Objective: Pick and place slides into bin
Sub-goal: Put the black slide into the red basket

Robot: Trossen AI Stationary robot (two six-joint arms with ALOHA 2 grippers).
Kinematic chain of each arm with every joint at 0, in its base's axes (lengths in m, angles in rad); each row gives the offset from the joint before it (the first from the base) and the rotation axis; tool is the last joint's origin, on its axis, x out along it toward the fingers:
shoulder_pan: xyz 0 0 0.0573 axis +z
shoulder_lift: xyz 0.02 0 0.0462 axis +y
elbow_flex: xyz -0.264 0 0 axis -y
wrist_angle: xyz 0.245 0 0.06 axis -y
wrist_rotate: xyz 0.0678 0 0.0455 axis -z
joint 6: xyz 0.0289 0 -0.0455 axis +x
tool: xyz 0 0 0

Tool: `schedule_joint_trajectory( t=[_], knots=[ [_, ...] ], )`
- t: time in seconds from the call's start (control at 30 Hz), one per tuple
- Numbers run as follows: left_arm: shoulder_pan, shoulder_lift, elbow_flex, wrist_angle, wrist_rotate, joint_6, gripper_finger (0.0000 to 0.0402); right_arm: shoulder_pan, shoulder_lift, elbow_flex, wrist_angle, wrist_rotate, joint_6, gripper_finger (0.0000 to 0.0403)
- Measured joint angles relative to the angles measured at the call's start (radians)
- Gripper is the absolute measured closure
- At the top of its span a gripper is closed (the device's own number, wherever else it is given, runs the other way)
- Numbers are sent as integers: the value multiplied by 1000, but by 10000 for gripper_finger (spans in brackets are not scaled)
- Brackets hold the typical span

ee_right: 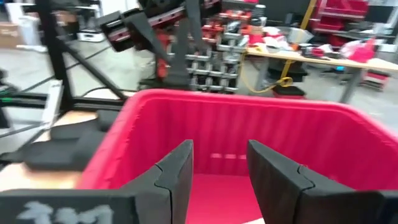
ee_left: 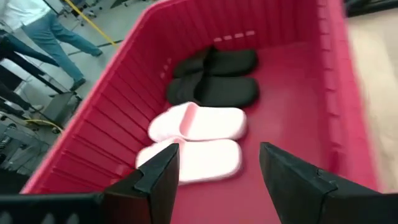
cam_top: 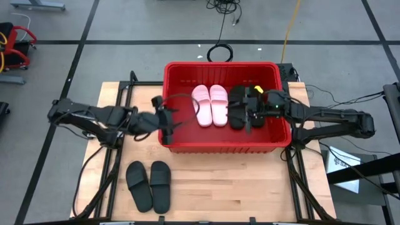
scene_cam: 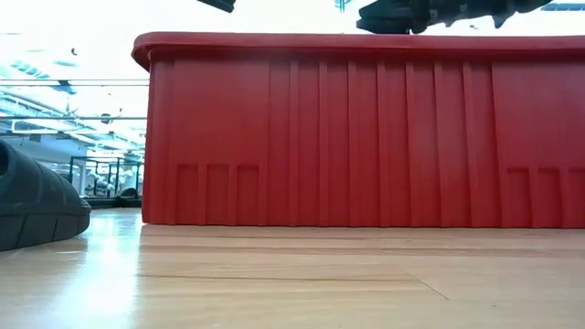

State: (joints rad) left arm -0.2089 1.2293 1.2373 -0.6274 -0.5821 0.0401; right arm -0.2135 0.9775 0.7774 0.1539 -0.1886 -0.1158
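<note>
Four slides already lie in your bin point(cam_top: 181, 147): the pink pair point(cam_top: 210, 105) and a black pair point(cam_top: 240, 107). Two black slides point(cam_top: 150, 184) wait on the table point(cam_top: 237, 187) in front of it. Your left gripper point(ee_left: 219, 171) and right gripper point(ee_right: 219, 165) hang over the bin, jaws apart, holding nothing.

Low view: the bin point(scene_cam: 366, 128) fills the picture, hiding its contents; its right end is cut off. One black slide point(scene_cam: 37, 206) is cropped at the left edge. My right gripper point(cam_top: 253, 107) covers part of the black pair point(cam_top: 237, 107) in the high view. Left wrist view: the pink pair point(ee_left: 199, 140) is blurred.
</note>
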Motion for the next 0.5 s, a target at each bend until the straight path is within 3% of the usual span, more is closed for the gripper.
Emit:
schedule_joint_trajectory(
  t=[0.2, 0.5],
  knots=[
    [-169, 10, 0, -63, -118, -138, 183, 104, -1, -8, 70, 0, 8, 261],
    [-368, 32, 0, -158, -211, -332, 183, 221, 4, -30, 115, 2, 45, 261]
  ],
)
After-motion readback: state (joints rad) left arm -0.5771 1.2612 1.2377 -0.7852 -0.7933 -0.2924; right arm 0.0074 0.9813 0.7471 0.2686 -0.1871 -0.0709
